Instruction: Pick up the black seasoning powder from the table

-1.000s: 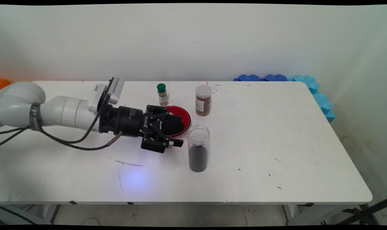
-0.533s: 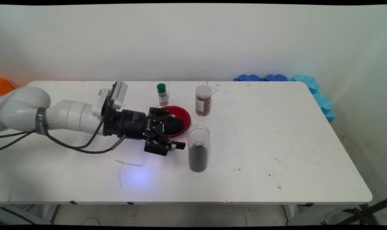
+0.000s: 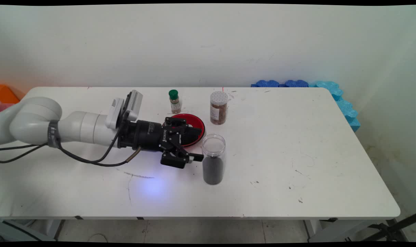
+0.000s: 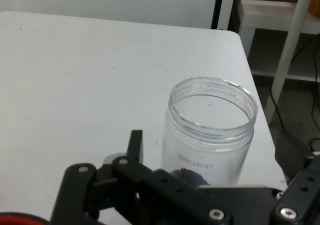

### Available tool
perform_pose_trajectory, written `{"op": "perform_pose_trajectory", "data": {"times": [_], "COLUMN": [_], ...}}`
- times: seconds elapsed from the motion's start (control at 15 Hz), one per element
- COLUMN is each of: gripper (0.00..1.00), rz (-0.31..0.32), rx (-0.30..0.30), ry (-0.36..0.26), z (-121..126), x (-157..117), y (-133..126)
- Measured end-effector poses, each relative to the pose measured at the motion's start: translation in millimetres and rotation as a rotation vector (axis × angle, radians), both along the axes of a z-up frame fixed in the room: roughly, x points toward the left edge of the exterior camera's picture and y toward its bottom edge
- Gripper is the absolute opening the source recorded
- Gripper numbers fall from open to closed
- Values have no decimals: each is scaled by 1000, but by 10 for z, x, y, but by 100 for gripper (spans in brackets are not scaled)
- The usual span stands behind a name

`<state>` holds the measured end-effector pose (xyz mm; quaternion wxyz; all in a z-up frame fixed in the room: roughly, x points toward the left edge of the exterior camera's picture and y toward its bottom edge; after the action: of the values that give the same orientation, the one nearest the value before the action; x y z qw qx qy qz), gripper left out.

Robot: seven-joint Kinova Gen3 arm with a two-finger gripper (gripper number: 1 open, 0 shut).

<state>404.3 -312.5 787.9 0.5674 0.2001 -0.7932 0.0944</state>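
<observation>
A clear lidless jar (image 3: 213, 159), its lower half filled with dark granules, stands near the middle of the table. My gripper (image 3: 198, 144) lies level, pointing right at the jar and just left of it, open, with nothing between its fingers. One finger (image 3: 193, 131) lies over the red plate (image 3: 197, 123); the other finger (image 3: 196, 157) is nearer the table's front. In the hand view the jar (image 4: 212, 130) stands just ahead of the gripper (image 4: 222, 152), between the left finger (image 4: 135, 144) and the right linkage.
A small green-capped bottle (image 3: 174, 101) stands behind the red plate. A white-lidded jar of brown contents (image 3: 218, 107) stands behind the clear jar. Blue foam pieces (image 3: 331, 92) line the table's far right corner. The table's right edge (image 4: 257, 105) lies far to the right of the jar.
The arm has moved steadily to the right, bringing the open gripper closer to the clear jar. Nothing on the table has shifted.
</observation>
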Motion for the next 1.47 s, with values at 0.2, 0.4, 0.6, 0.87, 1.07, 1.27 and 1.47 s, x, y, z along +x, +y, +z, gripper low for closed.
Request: {"op": "perform_pose_trajectory", "data": {"times": [0.2, 0.4, 0.6, 0.87, 1.07, 1.27, 1.47], "gripper": [100, 100, 100, 100, 100, 100, 100], "rz": [0, -2, -4, -9, -15, -21, -29], "rx": [1, 0, -2, -7, -13, -23, -39], "ry": [6, 7, 5, 4, 0, -7, -19], "z": [-36, -70, -99, -125, -142, -155, -163], "x": [-52, -105, -144, -187, -223, -254, -277], "y": [-27, -50, -69, -85, -90, -99, -105]}}
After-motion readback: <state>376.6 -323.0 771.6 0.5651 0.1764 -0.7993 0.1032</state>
